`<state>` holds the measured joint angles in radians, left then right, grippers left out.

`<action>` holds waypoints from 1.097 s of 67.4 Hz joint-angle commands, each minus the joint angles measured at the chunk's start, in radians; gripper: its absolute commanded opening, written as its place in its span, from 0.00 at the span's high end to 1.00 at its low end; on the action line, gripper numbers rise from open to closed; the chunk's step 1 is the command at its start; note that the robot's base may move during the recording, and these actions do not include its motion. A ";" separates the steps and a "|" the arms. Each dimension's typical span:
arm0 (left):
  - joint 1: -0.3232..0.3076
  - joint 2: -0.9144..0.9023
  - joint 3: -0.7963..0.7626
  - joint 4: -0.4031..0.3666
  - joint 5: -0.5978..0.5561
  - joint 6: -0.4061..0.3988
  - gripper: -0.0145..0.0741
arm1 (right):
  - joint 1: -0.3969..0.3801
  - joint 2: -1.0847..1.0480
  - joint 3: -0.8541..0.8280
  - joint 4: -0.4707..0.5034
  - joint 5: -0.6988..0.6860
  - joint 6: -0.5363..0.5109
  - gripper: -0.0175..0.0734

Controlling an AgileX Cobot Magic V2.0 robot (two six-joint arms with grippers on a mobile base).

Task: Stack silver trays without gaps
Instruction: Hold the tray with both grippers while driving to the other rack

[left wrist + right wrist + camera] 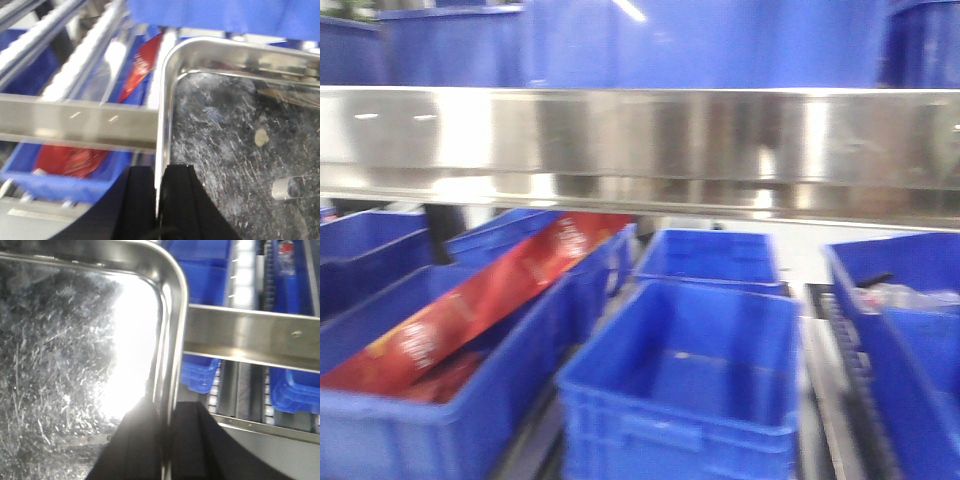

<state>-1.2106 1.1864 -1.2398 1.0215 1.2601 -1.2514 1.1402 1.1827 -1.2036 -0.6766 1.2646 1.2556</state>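
Note:
One silver tray (240,135) with a scratched, shiny floor fills the right side of the left wrist view. My left gripper (160,200) is shut on its left rim, one black finger (140,200) outside and one inside. In the right wrist view the same kind of silver tray (60,340) fills the left side, with a bright glare on its floor. My right gripper (167,440) is shut on its right rim, which runs between the two black fingers (200,440). The tray is held above the bins. Neither gripper shows in the front view.
A long polished steel rail (640,150) crosses the front view; it also shows as a rail (75,120) on the left and a rail with a screw (250,335) on the right. Below stand blue bins (680,380), one with a red package (470,310). Roller tracks (85,55) run between them.

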 commanded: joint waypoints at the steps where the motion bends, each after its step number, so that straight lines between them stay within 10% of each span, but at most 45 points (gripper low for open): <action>1: -0.004 -0.006 -0.003 0.039 -0.039 -0.003 0.85 | 0.007 -0.008 -0.004 -0.009 -0.044 -0.007 0.81; 74: -0.004 -0.006 -0.003 0.039 -0.039 -0.003 0.85 | 0.007 -0.008 -0.004 -0.009 -0.044 -0.007 0.81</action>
<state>-1.2106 1.1864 -1.2398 1.0234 1.2601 -1.2496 1.1402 1.1827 -1.2036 -0.6766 1.2646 1.2556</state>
